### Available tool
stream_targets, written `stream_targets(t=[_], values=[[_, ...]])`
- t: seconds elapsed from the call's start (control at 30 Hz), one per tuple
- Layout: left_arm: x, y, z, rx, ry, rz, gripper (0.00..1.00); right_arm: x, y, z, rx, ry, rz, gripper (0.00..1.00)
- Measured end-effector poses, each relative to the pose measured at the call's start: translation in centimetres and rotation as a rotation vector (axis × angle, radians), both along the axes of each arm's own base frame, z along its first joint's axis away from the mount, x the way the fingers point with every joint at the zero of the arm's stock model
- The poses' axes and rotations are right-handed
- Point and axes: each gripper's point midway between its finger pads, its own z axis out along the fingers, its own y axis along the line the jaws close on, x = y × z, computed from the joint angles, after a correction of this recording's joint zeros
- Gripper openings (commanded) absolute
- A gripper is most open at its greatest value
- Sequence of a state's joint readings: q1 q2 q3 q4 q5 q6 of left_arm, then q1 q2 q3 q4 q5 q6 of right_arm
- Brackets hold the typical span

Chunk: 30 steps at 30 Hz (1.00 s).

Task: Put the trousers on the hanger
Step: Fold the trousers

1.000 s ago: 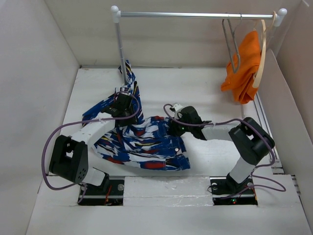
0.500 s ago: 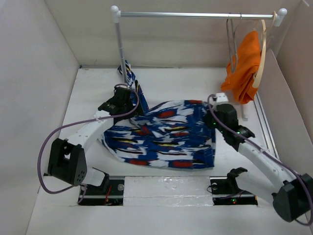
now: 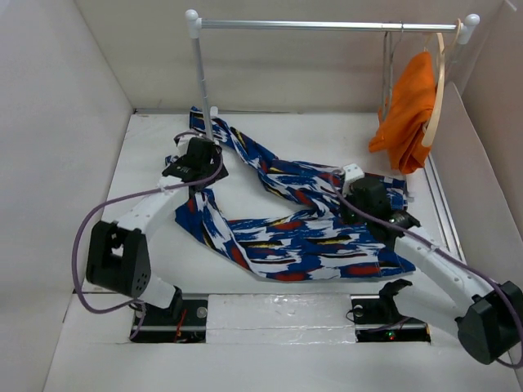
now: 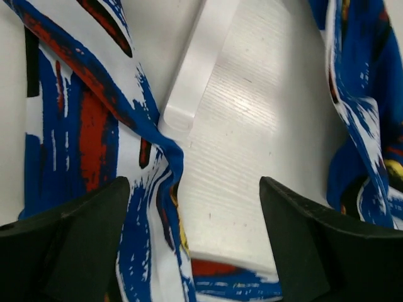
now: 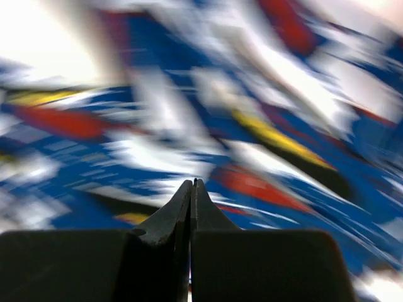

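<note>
Since half a second ago the trousers have been dragged out. They now sprawl across the table from the rack post at back left to the front right. Your right arm lies low over them, and your left arm stretches forward to the post. Your left pincer gapes wide, holding nothing. Your right pincer is pressed closed; you cannot tell whether cloth is pinched. The hanger hangs on the rail, far right.
</note>
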<state>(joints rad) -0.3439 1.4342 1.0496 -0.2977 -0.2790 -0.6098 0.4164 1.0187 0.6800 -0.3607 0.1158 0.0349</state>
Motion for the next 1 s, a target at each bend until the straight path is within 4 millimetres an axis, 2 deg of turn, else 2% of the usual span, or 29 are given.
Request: stream_targets(t=[0.03, 0.1, 0.13, 0.17, 0.23, 0.3, 0.33, 0.4, 0.47, 0.5, 0.57, 0.6, 0.67, 0.83, 0.9, 0.97, 1.0], values=[[0.6, 0.3, -0.6, 0.013, 0.013, 0.020, 0.72, -0.6, 2.0, 0.2, 0.013, -0.009, 0.073, 0.00], [1.5, 1.0, -2.1, 0.017, 0.047, 0.058, 0.70, -2.0, 5.8, 0.3, 0.038, -0.009, 0.217, 0.16], [1.7, 1.7, -3.2, 0.010, 0.074, 0.080, 0.70, -2.8, 7.3, -0.1, 0.041, 0.001, 0.274, 0.29], [1.7, 2.7, -4.2, -0.005, 0.101, 0.110, 0.71, -3.5, 8.7, -0.5, 0.041, 0.015, 0.326, 0.49], [1.5, 5.4, -6.2, -0.032, 0.143, 0.186, 0.77, -5.1, 11.5, -2.0, 0.037, 0.056, 0.433, 0.68], [0.4, 8.5, -8.1, -0.042, 0.189, 0.276, 0.79, -7.1, 13.9, -4.4, 0.020, 0.129, 0.541, 0.68], [0.0, 9.1, -8.5, -0.045, 0.199, 0.293, 0.80, -7.9, 14.9, -5.4, 0.009, 0.156, 0.583, 0.68], [-0.2, 9.0, -8.9, -0.053, 0.208, 0.292, 0.81, -9.3, 16.2, -7.4, -0.010, 0.209, 0.643, 0.68], [0.5, 8.2, -9.2, -0.068, 0.198, 0.271, 0.76, -10.5, 17.2, -9.0, -0.028, 0.255, 0.691, 0.69], [0.8, 7.8, -9.6, -0.072, 0.204, 0.262, 0.66, -10.9, 17.8, -9.6, -0.031, 0.270, 0.715, 0.68], [1.1, 7.8, -10.7, -0.053, 0.230, 0.267, 0.47, -11.2, 19.4, -9.4, -0.022, 0.259, 0.752, 0.66], [1.3, 8.1, -10.7, -0.047, 0.235, 0.277, 0.16, -11.3, 20.1, -9.3, -0.015, 0.251, 0.767, 0.66], [1.5, 8.5, -10.8, -0.051, 0.232, 0.303, 0.00, -11.8, 21.0, -9.2, -0.012, 0.245, 0.793, 0.65], [0.1, 10.8, -11.0, -0.090, 0.232, 0.393, 0.00, -13.3, 21.2, -9.2, -0.011, 0.247, 0.837, 0.65], [-1.8, 12.6, -11.1, -0.114, 0.232, 0.458, 0.00, -13.8, 20.4, -9.3, -0.011, 0.250, 0.838, 0.65], [-4.7, 14.2, -10.7, -0.119, 0.238, 0.526, 0.00, -14.6, 18.9, -9.6, -0.019, 0.265, 0.835, 0.66], [-6.3, 14.9, -10.2, -0.116, 0.238, 0.558, 0.16, -15.0, 18.3, -9.7, -0.021, 0.270, 0.836, 0.67]])
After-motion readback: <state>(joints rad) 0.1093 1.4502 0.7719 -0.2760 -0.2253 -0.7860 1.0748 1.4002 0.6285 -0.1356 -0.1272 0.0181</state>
